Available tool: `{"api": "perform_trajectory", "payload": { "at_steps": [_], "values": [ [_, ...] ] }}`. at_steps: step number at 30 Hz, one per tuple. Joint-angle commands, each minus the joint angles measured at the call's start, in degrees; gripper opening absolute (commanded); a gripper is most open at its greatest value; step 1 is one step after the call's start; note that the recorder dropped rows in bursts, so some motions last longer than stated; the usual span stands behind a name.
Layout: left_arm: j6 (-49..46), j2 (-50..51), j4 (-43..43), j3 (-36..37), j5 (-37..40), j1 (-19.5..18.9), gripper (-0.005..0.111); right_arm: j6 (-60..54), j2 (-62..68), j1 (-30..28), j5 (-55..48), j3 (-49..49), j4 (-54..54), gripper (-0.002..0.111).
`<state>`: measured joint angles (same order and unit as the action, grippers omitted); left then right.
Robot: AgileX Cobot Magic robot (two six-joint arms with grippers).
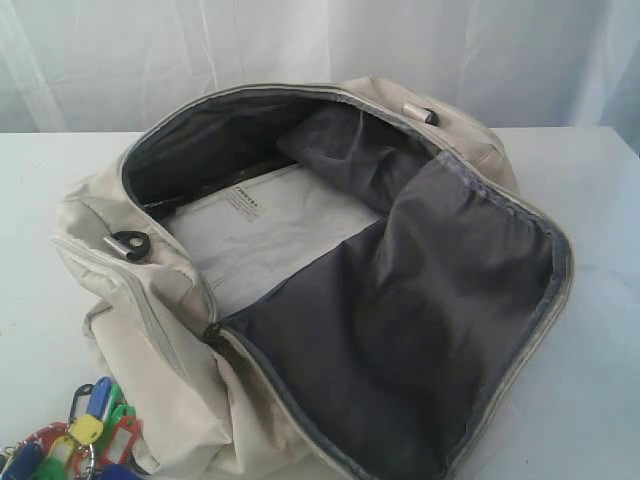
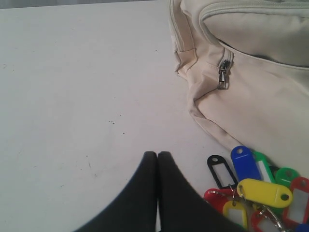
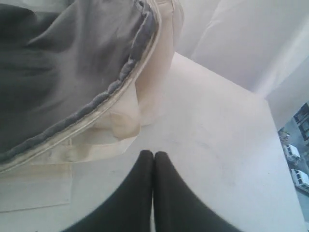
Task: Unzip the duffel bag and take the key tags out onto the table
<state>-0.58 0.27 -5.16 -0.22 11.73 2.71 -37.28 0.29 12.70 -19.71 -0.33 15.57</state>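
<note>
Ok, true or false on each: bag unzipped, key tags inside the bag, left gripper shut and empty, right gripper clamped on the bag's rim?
1. The duffel bag is unzipped, its dark grey lining showing. True.
2. The key tags are inside the bag. False: they lie on the table beside the bag.
3. The left gripper is shut and holds nothing. True.
4. The right gripper is clamped on the bag's rim. False: it is shut on nothing, over bare table next to the bag.
</note>
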Motion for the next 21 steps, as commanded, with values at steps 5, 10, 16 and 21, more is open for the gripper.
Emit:
{"api": "perform_trajectory", "payload": {
  "at_steps": [5, 10, 16, 21],
  "values": [
    [0.6, -0.3, -0.3, 0.2, -0.1, -0.2, 0.000, 1.5, -0.3, -6.3, 0.1, 0.3, -2.3, 0.000],
    [0.6, -0.3, -0.3, 0.2, -0.1, -0.2, 0.000, 29.3, -0.3, -6.8, 0.1, 0.3, -3.1, 0.000],
    [0.6, -0.3, -0.3, 0.2, -0.1, -0.2, 0.000, 36.5, -0.3, -6.3, 0.4, 0.3, -4.9, 0.000],
    [0.6, -0.3, -0.3, 0.2, -0.1, -0.2, 0.000, 36.5, -0.3, -1.8, 0.5, 0.3, -8.3, 0.000]
  ]
}}
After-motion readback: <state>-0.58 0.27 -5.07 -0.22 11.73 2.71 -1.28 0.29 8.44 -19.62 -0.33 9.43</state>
